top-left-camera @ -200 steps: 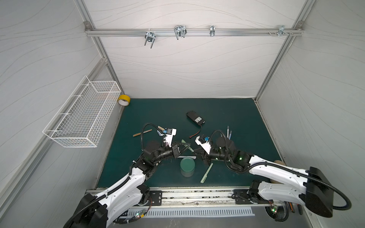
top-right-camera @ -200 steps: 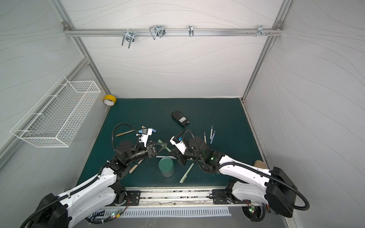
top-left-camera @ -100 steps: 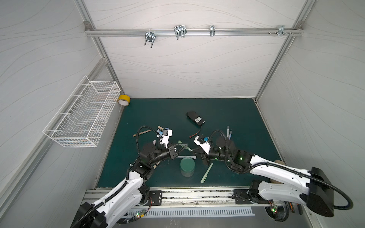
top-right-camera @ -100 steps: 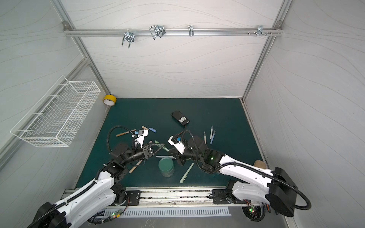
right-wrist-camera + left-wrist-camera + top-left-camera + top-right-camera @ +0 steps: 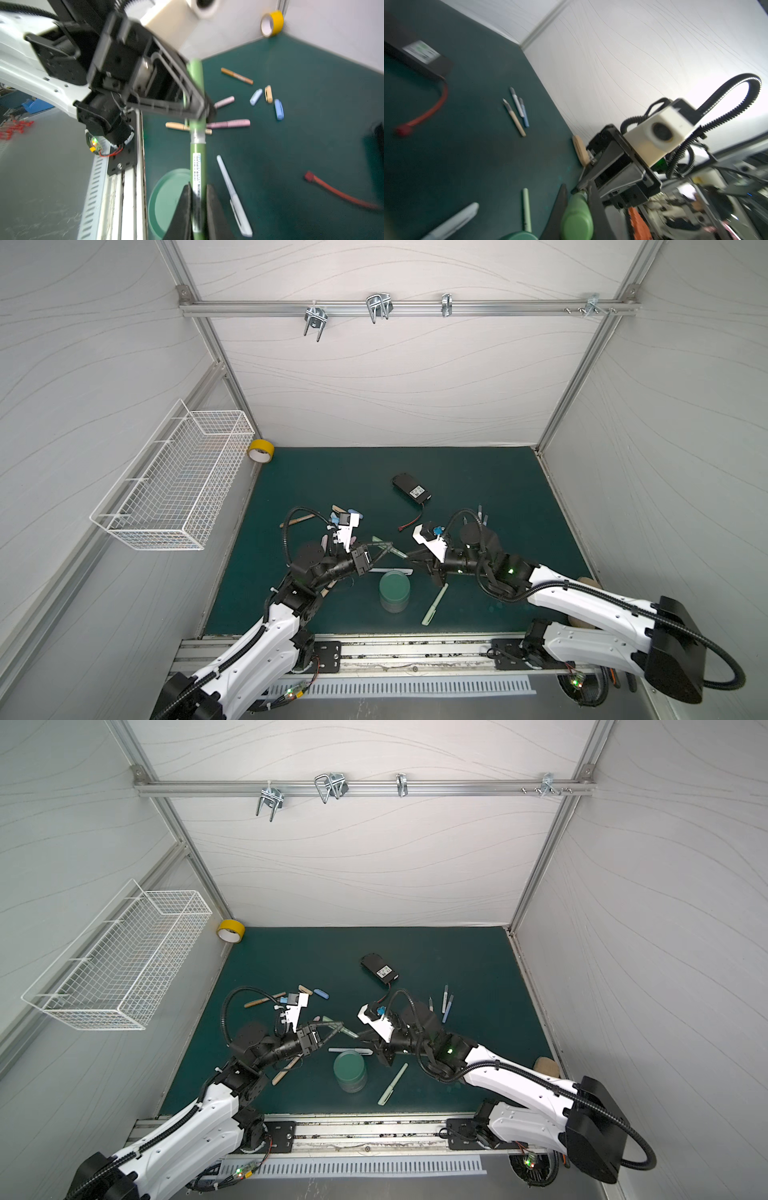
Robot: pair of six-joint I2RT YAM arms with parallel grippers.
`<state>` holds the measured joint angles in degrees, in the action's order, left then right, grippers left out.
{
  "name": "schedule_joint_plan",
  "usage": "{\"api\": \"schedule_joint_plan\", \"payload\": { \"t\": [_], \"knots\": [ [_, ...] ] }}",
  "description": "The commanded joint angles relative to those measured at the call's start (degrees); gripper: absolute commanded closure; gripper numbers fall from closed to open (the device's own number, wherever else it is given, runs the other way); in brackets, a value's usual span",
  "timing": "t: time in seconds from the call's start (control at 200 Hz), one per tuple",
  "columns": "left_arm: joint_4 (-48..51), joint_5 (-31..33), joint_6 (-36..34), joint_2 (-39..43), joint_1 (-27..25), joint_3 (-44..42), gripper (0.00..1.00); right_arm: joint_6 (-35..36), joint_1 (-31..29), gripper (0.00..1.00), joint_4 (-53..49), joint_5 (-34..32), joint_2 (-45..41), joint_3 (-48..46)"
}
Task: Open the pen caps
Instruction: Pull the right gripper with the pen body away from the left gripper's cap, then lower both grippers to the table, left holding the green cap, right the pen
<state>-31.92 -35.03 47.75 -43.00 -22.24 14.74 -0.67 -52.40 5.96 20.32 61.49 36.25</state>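
Right wrist view: the right fingers pinch a green pen by its labelled barrel, and the left fingers clamp its cap. It bridges both, held off the worktop near a round green container. A grey band shows between cap and barrel.

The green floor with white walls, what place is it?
Probably a robot practice booth: plain white walls box in a green mat, two robot arms are mounted on a metal rail at its front, and pens lie scattered.
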Motion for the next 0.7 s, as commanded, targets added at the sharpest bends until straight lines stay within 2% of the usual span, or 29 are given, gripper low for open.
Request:
{"api": "schedule_joint_plan", "payload": {
  "t": [0.0,0.175,0.325,0.515,0.63,0.695],
  "knots": [
    [0.05,10.31,-0.99,1.01,4.26,-0.70,1.00,-1.67,3.19,1.00,-6.46,8.37,-1.44,-1.98],
    [-2.20,8.95,1.45,0.56,6.91,-1.80,1.00,-0.96,3.29,1.00,-7.03,7.95,-0.69,-1.76],
    [1.23,10.26,0.09,0.44,7.30,-0.81,1.00,-2.98,3.59,1.00,-5.80,2.01,-2.22,-2.74],
    [22.49,22.78,-5.33,-0.49,7.29,4.37,1.00,-7.50,4.71,1.00,-8.52,-16.71,-3.55,-2.36],
    [27.80,27.15,-7.00,-6.22,7.29,7.32,1.00,-11.68,6.43,1.00,-11.36,-27.35,-2.59,-1.74],
    [30.39,28.97,-7.99,-10.02,7.30,9.32,1.00,-14.50,8.52,1.00,-13.51,-31.14,-1.86,-1.12]
  ]
}}
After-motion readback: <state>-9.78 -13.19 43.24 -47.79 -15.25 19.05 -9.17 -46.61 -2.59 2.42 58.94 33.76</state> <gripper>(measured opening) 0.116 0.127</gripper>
